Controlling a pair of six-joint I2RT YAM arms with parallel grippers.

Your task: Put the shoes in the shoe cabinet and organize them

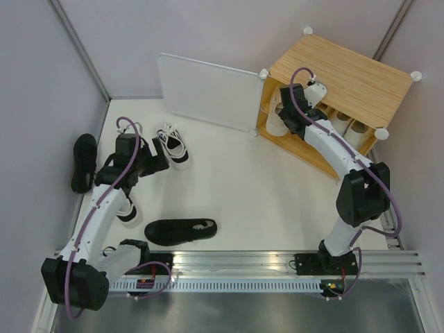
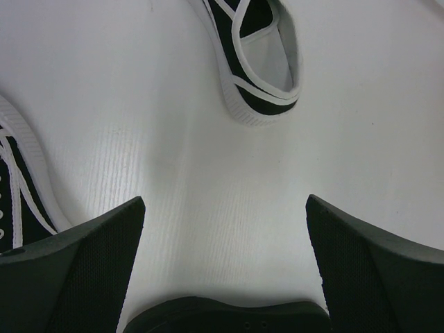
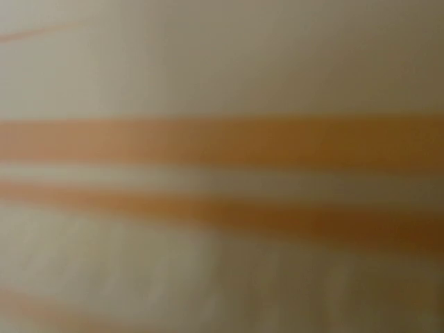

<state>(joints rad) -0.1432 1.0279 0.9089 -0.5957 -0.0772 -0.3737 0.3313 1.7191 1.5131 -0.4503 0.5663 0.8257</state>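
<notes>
placing is judged to be in hand: the right gripper is reached into the shoe cabinet beside cream shoes, its grip not to be told from the blur. the left gripper is held spread wide. next, it must be lowered astride the black-trimmed shoe ahead.

Left gripper: jaws spread wide, nothing between them. Dark textured fingers frame bare white table. Beyond the gripper, well apart from it: black-and-white shoe, heel end and open collar toward the fingers. Just beside the finger on the view's left: second shoe, black, white laces, cut off by the edge.
</notes>
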